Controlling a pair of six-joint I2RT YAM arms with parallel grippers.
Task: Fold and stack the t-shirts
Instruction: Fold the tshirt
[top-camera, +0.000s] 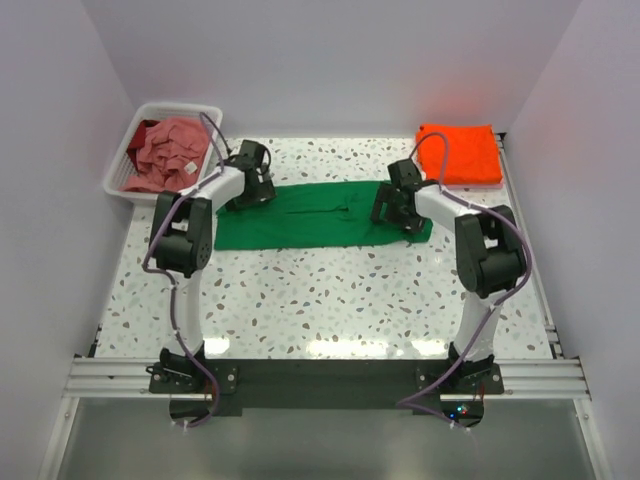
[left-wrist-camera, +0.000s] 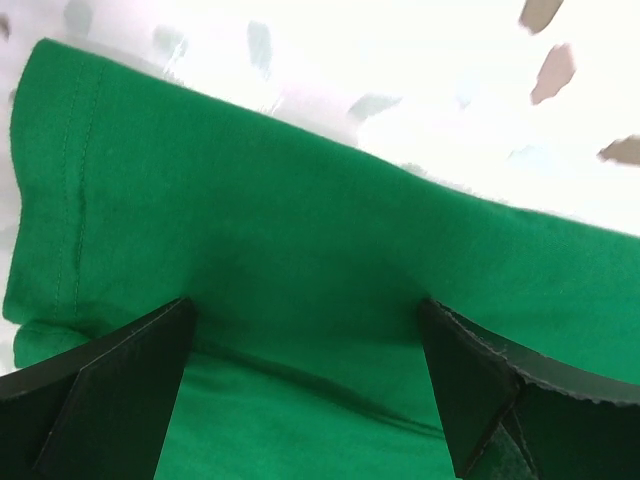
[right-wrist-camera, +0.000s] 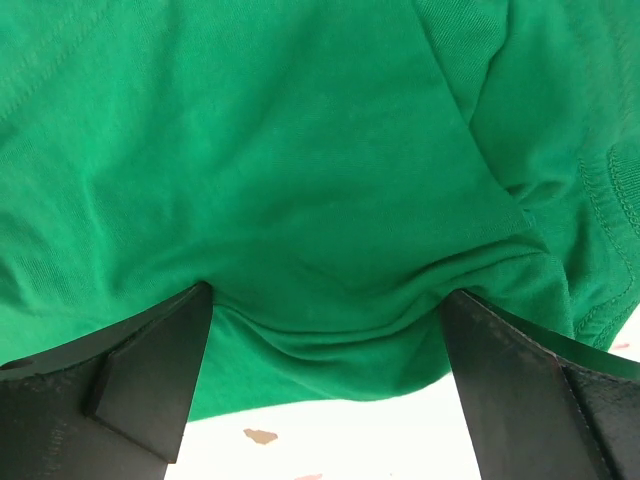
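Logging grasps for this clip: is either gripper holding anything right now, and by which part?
Nothing is held. The left gripper and the right gripper both stand with jaws wide apart over the green t-shirt, not closed on its cloth.

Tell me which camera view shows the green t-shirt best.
Top external: it shows the whole green t-shirt, laid as a long strip across the table. The left wrist view shows only a close patch with a stitched hem; the right wrist view only wrinkled fabric near an edge.
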